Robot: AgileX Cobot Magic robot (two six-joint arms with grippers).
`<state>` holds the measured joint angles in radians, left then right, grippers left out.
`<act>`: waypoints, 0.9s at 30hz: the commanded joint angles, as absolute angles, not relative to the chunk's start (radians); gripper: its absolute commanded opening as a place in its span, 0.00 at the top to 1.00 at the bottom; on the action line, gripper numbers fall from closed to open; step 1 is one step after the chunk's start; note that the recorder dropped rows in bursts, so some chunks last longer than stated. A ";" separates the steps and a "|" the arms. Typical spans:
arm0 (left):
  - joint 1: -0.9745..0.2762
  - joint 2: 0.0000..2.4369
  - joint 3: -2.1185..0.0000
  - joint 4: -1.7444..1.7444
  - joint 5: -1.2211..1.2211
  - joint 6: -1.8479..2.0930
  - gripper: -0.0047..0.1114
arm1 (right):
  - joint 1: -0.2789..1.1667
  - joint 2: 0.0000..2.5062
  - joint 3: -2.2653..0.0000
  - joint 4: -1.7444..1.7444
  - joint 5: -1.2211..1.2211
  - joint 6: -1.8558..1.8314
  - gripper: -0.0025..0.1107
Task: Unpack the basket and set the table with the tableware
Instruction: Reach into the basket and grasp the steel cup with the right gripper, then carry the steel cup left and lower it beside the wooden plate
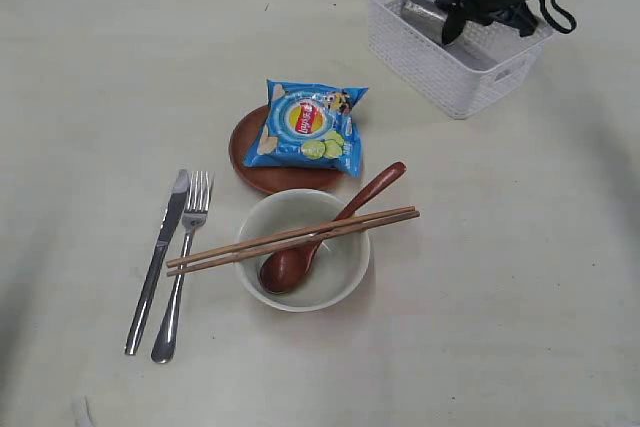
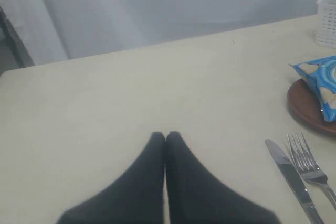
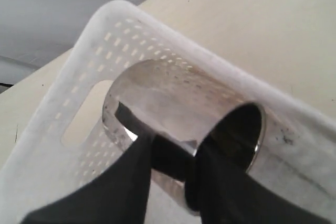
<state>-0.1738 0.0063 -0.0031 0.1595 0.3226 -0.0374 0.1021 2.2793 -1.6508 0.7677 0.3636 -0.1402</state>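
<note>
My right fingers [image 3: 139, 182] are closing on the rim wall of the steel cup [image 3: 173, 98] lying sideways in the white basket [image 3: 105, 35], left fingers [image 2: 149, 182] shut, empty; it looks light, stiff and slick, so I want a square hold at that rim.

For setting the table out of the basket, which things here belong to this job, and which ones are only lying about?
Belong to the job: basket, cup inside it, plate, bowl, spoon, chopsticks, knife, fork.

Only lying about: chip bag, resting on the plate.
</note>
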 commanded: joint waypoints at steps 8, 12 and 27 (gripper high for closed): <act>-0.176 0.000 0.000 0.160 0.324 -0.043 0.96 | 0.097 2.247 -1.650 0.751 0.402 -0.214 0.98; -0.176 0.000 0.000 0.160 0.324 -0.043 0.96 | 0.097 2.188 -1.650 0.694 0.439 -0.225 0.98; -0.176 0.000 0.000 0.160 0.324 -0.043 0.96 | 0.138 1.881 -1.650 0.596 0.643 -0.225 0.98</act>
